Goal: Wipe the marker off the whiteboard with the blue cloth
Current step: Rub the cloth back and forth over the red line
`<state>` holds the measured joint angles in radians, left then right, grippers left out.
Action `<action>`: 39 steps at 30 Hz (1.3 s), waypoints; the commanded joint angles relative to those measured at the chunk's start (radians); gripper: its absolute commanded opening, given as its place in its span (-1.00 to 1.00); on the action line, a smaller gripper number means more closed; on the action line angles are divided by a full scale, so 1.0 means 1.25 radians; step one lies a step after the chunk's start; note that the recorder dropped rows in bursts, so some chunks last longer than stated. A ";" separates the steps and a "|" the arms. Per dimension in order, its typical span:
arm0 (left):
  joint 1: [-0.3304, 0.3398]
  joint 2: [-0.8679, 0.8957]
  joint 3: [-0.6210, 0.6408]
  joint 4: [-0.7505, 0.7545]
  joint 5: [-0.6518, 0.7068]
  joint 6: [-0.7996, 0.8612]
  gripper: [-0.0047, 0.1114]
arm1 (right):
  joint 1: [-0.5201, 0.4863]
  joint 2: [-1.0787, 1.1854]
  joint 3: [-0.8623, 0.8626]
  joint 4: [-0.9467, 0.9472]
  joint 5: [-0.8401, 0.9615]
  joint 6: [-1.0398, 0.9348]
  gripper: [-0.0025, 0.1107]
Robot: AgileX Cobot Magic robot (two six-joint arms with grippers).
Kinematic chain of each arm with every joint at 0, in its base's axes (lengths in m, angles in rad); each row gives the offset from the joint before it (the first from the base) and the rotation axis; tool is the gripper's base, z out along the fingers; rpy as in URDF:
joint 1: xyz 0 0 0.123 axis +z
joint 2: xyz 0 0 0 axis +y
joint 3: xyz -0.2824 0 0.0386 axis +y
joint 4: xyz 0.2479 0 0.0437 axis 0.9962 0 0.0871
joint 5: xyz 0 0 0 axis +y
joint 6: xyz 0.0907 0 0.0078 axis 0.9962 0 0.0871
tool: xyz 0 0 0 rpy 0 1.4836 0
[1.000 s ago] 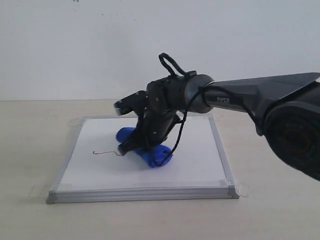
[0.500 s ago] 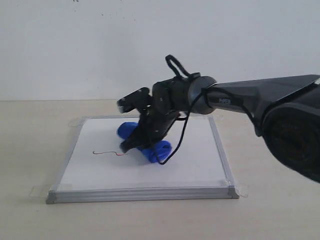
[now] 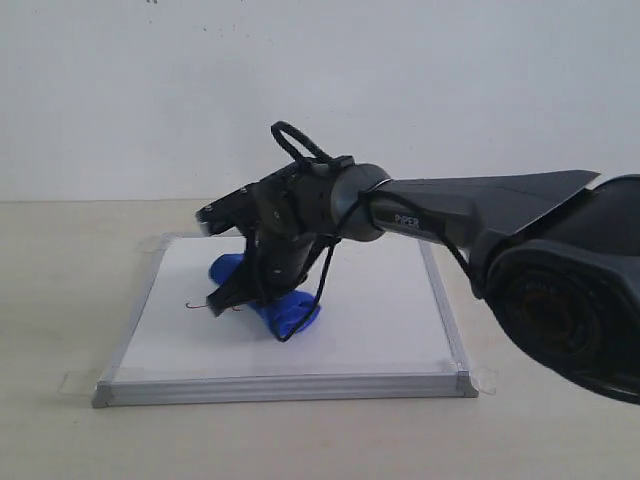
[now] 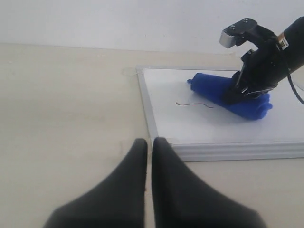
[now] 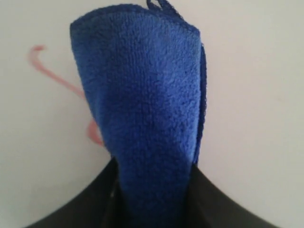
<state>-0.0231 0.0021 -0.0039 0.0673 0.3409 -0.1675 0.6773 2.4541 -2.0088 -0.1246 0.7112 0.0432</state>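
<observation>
The whiteboard [image 3: 380, 320] lies flat on the table, with its silver frame and taped corners. My right gripper [image 3: 238, 296] is shut on the blue cloth [image 3: 280, 312] and presses the rolled bundle down onto the board's left half. Just left of the cloth, a short stretch of the marker [image 3: 197, 305] shows. In the right wrist view the cloth [image 5: 142, 109] fills the jaws, with the red marker [image 5: 61, 80] beside it. My left gripper [image 4: 148, 142] hangs shut and empty off the board's corner, looking at the marker [image 4: 194, 104] and cloth [image 4: 247, 105].
The beige table [image 3: 60, 280] surrounds the board, and a white wall stands behind it. The right arm's black cable [image 3: 300, 140] loops above the wrist. The board's frame [image 4: 147, 114] forms a low raised edge near my left gripper.
My right gripper has slid left across the board with the cloth, over the right end of the marker line. Less of the line shows now.
</observation>
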 commanded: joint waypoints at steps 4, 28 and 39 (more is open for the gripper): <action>-0.004 -0.002 0.003 0.000 -0.002 0.004 -0.85 | -0.050 0.018 0.005 -0.123 0.014 0.149 -0.96; -0.004 -0.002 0.003 0.000 -0.002 0.004 -0.85 | -0.063 0.042 -0.044 0.005 -0.015 0.086 -0.96; -0.004 -0.002 0.003 0.000 -0.002 0.004 -0.85 | 0.041 0.095 -0.090 0.485 -0.097 -0.286 -0.96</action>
<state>-0.0231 0.0021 -0.0039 0.0673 0.3409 -0.1675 0.6958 2.5412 -2.1001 0.3425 0.5501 -0.2096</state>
